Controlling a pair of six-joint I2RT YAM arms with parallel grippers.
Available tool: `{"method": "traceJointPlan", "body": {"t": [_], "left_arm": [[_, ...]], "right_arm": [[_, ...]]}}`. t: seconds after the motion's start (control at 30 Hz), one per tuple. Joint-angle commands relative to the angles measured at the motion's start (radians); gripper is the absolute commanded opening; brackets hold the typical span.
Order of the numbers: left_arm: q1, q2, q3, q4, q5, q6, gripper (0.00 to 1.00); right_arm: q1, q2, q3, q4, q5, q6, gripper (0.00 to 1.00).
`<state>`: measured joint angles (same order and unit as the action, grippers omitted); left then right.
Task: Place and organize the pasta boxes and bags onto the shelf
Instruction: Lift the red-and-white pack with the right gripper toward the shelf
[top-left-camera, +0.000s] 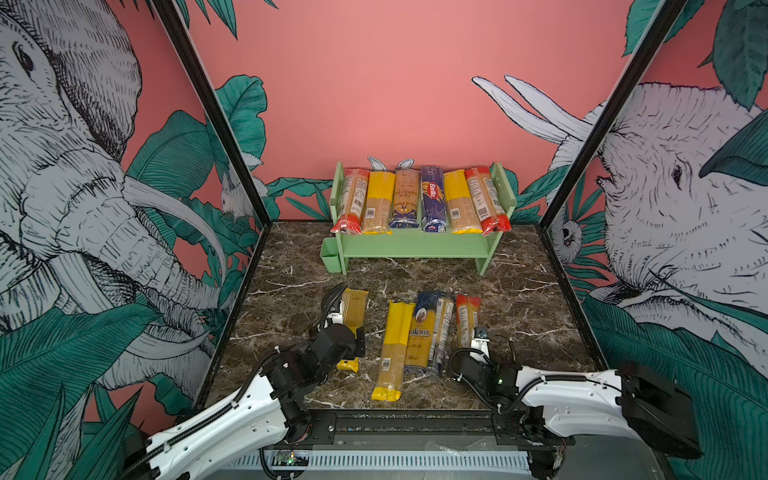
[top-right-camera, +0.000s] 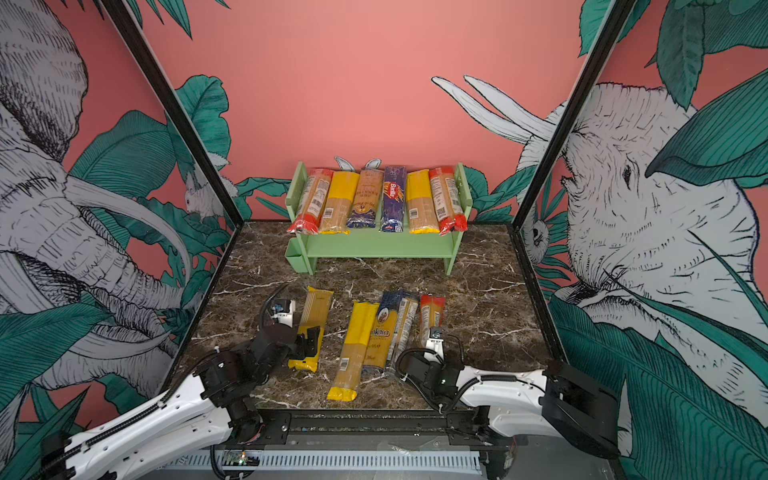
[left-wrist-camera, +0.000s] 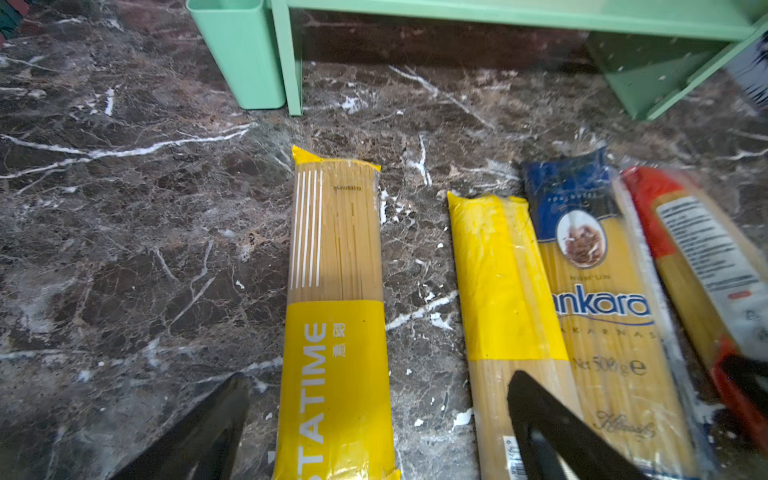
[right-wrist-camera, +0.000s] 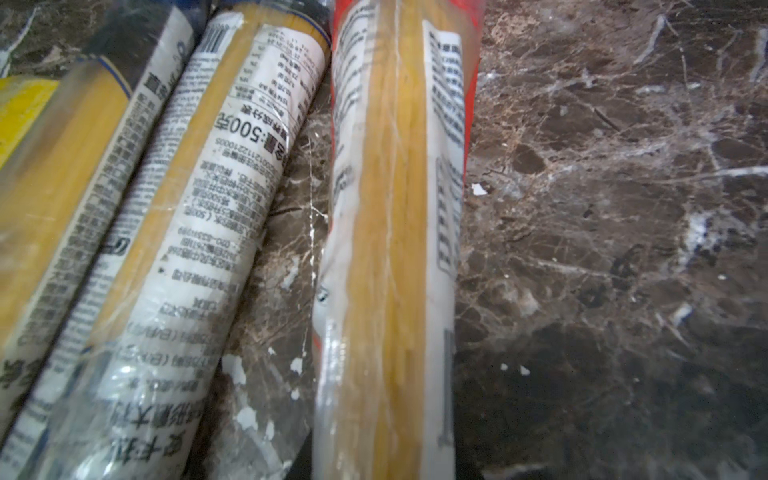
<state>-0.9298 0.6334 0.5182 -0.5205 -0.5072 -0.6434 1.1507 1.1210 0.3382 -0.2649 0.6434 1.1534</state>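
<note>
Currently 6 spaghetti packets (top-left-camera: 405, 199) lie on the shelf (top-left-camera: 415, 247), its top board, and 5 on the marble table (top-left-camera: 540, 311). The left gripper (left-wrist-camera: 380, 376) gapes astride the Pastatime packet (left-wrist-camera: 336, 332). The right gripper (top-left-camera: 468, 347) sits at the red-ended packet (top-left-camera: 467, 316), and I cannot tell its grip.

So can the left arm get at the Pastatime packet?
Probably yes: the left gripper is open, straddling the Pastatime packet, which lies alone on the marble table, a gap clear of the yellow-topped packet beside it.

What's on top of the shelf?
Six pasta packets lie side by side on the top tier of the shelf. Its lower board's front looks bare; the rear is hidden.
</note>
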Motion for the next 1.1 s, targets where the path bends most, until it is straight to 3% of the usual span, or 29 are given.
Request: {"method": "traceJointPlan", "body": {"t": [0.0, 0.3, 0.47, 1.07], "left_arm": [[-0.004, -0.06, -0.027, -0.059, -0.021, -0.003, 0.98], [-0.004, -0.037, -0.019, -0.05, 0.005, 0.008, 0.98], [-0.004, -0.021, -0.019, -0.027, 0.015, 0.008, 0.98], [-0.004, -0.017, -0.013, -0.015, 0.002, 0.034, 0.98]], "right_arm": [[-0.003, -0.103, 0.003, -0.13, 0.007, -0.048, 0.0], [-0.015, -0.388, 0.004, -0.238, 0.038, -0.128, 0.0], [-0.016, -0.452, 0.01, -0.263, 0.033, -0.159, 0.0], [-0.051, -0.302, 0.306, -0.218, 0.062, -0.429, 0.0]]}}
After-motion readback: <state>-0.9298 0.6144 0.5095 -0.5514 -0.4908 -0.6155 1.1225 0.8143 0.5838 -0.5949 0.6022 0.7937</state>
